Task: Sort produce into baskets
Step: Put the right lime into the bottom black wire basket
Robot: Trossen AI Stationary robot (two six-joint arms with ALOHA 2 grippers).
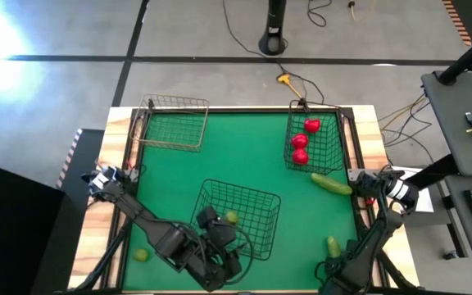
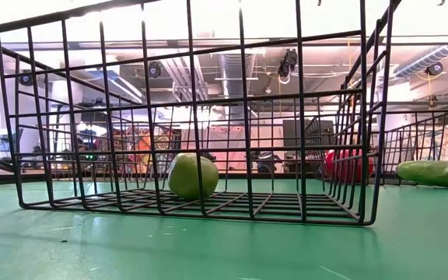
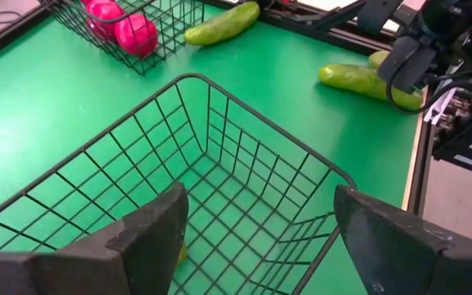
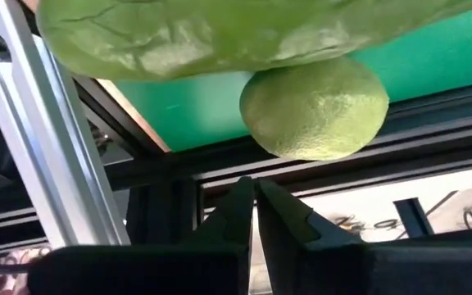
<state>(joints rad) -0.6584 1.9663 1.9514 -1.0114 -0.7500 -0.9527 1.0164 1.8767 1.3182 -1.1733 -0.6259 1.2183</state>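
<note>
The larger wire basket (image 1: 238, 215) stands near the table's front middle with one lime (image 2: 193, 176) on its floor. My left gripper (image 3: 260, 238) hovers open and empty over that basket's near-left part (image 1: 210, 221). Three red tomatoes (image 1: 304, 139) lie in the far-right basket (image 1: 316, 141). One cucumber (image 1: 331, 183) lies on the mat by that basket. A second cucumber (image 4: 220, 33) and a lime (image 4: 314, 106) lie together at the near right. My right gripper (image 4: 256, 205) is shut, its tips just short of that lime. Another lime (image 1: 141, 255) lies at the near left.
A smaller wire basket (image 1: 170, 121) stands at the far left with nothing showing in it. The wooden table rim (image 1: 367, 131) and a black frame bound the green mat. My right arm (image 3: 433, 49) stands at the right edge, beside the near-right cucumber.
</note>
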